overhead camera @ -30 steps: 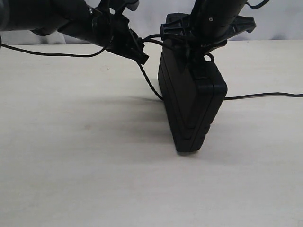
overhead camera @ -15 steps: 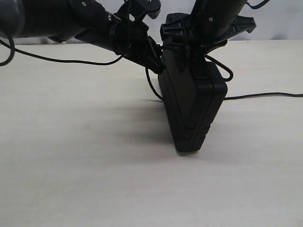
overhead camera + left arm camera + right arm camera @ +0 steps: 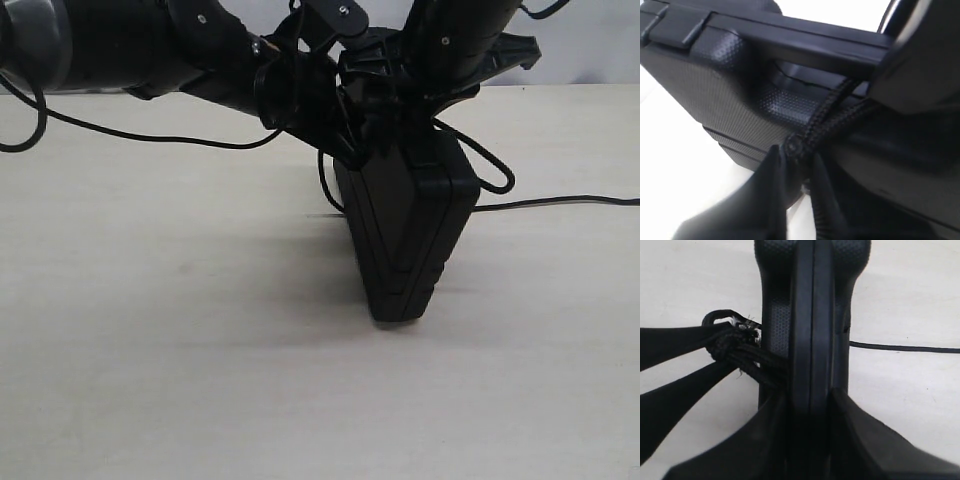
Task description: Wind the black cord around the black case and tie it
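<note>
The black case [image 3: 410, 240] stood on its narrow edge on the worktop [image 3: 200, 350], its top clamped between the fingers of the right tool [image 3: 807, 405]. It looked rigid and grippy, yet tall enough to tip if released. The black cord [image 3: 827, 122] was soft, braided and limp, best taken near its knot, where the left tool [image 3: 795, 156] was pinched shut on it, just beside the case's handle opening. A slack loop hung beyond the right tool. The tools crowded together, and a thin arm wire [image 3: 160, 135] sagging under the left arm might snag.
</note>
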`<state>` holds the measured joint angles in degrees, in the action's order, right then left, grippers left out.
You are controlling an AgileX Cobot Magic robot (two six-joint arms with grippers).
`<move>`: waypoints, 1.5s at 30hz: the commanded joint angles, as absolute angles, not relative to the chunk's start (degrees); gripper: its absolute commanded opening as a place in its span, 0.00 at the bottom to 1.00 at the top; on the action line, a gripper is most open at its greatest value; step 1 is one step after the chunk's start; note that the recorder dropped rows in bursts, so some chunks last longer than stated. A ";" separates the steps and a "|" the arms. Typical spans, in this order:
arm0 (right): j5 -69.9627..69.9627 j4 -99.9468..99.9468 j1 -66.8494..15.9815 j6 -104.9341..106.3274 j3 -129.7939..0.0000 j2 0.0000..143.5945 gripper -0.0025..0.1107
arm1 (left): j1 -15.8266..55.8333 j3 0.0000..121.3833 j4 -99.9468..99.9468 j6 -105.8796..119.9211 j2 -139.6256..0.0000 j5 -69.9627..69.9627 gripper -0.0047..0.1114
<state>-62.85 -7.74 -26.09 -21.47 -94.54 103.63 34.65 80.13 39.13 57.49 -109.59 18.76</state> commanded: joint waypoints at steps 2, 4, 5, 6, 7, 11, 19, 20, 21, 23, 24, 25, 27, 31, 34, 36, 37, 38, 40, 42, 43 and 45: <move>-64.02 -8.11 -26.15 -20.33 -94.68 103.16 0.06 | 35.42 80.08 39.67 57.74 -109.37 18.04 0.04; -64.02 -8.11 -26.15 -20.33 -94.68 103.16 0.06 | 35.84 80.08 39.67 57.84 -109.37 18.04 0.04; -64.02 -8.11 -26.15 -20.33 -94.68 103.16 0.06 | 35.98 80.08 39.67 57.84 -109.37 18.04 0.04; -64.02 -8.11 -26.15 -20.33 -94.68 103.16 0.06 | 36.00 80.08 39.67 57.84 -109.37 18.16 0.04; -64.02 -8.11 -26.15 -20.33 -94.68 103.16 0.06 | 36.00 80.08 39.67 57.84 -109.37 18.32 0.04; -64.02 -8.11 -26.15 -20.33 -94.68 103.16 0.06 | 36.00 80.08 39.67 57.84 -109.37 18.32 0.17; -64.02 -8.11 -26.15 -20.33 -94.68 103.16 0.06 | 36.00 80.08 32.68 58.15 -109.27 22.86 0.46; -64.02 -8.11 -26.15 -20.33 -94.68 103.16 0.06 | 36.00 80.08 31.40 58.15 -109.27 23.46 0.46; -64.02 -8.11 -26.15 -20.33 -94.68 103.16 0.06 | 36.00 80.08 28.40 58.15 -109.27 24.50 0.46; -64.02 -8.11 -26.15 -20.33 -94.68 103.16 0.06 | 36.00 80.08 25.53 58.15 -109.27 26.42 0.46; -64.02 -8.11 -26.15 -20.33 -94.68 103.16 0.06 | 36.00 80.08 25.05 58.19 -109.27 27.41 0.46; -64.02 -8.11 -26.15 -20.33 -94.68 103.16 0.06 | 36.00 80.08 23.72 58.19 -109.27 28.40 0.46; -64.02 -8.11 -26.15 -20.33 -94.68 103.16 0.06 | 36.00 80.08 18.24 58.19 -109.27 30.68 0.46; -64.02 -8.11 -26.15 -20.33 -94.68 103.16 0.06 | 36.00 80.08 15.71 58.19 -109.27 32.39 0.45; -64.02 -8.11 -26.15 -20.33 -94.68 103.16 0.06 | 36.00 80.08 15.71 58.19 -109.27 32.29 0.45; -64.02 -8.11 -26.15 -20.33 -94.68 103.16 0.06 | 35.87 80.08 15.71 58.19 -109.27 31.49 0.45; -64.02 -8.11 -26.15 -20.33 -94.68 103.16 0.06 | 35.87 80.08 16.10 58.19 -109.27 30.92 0.45; -64.02 -8.11 -26.15 -20.33 -94.68 103.16 0.06 | 35.87 80.08 16.39 58.19 -109.27 30.64 0.45; -64.02 -8.11 -26.15 -20.33 -94.68 103.16 0.06 | 35.87 80.08 17.60 58.19 -109.27 29.48 0.45; -64.02 -8.11 -26.15 -20.33 -94.68 103.16 0.06 | 35.87 80.08 18.90 58.30 -109.27 28.11 0.45; -64.02 -8.11 -26.15 -20.33 -94.68 103.16 0.06 | 35.87 80.08 18.92 58.30 -109.27 27.36 0.45; -64.02 -8.11 -26.15 -20.33 -94.68 103.16 0.06 | 35.87 80.08 19.68 58.30 -109.27 26.01 0.45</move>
<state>-65.29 -8.59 -26.77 -17.82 -94.54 103.39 34.71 80.98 19.99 55.65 -108.65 24.81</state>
